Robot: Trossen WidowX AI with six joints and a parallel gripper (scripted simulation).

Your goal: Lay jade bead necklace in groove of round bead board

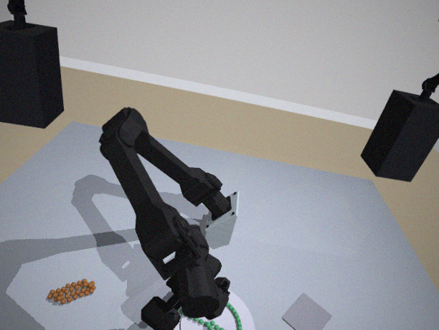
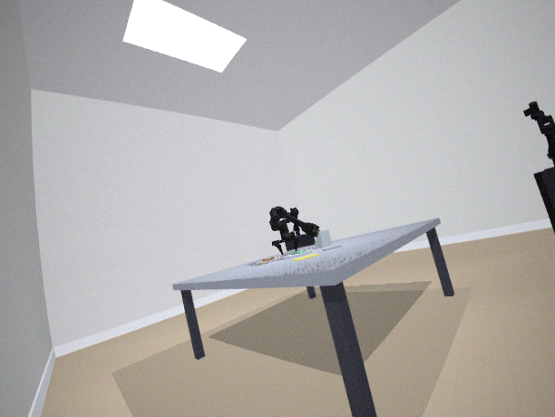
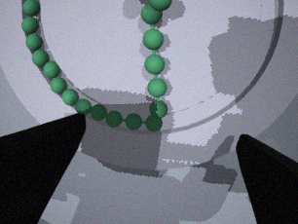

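Two fingers are standing spread, with nothing between them, over the round board [image 3: 195,83] [image 1: 245,305]. Beyond them, the green necklace [image 3: 154,64] [image 1: 234,316] is lying on the board, partly along its groove, partly cutting inward. Orange beads [image 1: 73,291] [image 2: 266,260] are resting apart on the bench [image 1: 305,222] [image 2: 290,274].

The pale blue-grey table [image 1: 305,222] [image 2: 363,256] [image 3: 141,195] stands on dark legs [image 2: 192,324]. On its top lies the round board [image 1: 247,316] [image 2: 286,257] [image 3: 102,58]. In the top view, orange beads [image 1: 72,291] [image 2: 267,260] lie left of the board, a grey tile [image 1: 306,312] right of it, and a pale block [image 1: 222,233] [image 2: 324,238] stands beyond it. The exterior view shows a flat yellow piece [image 2: 306,257] just beside the board.
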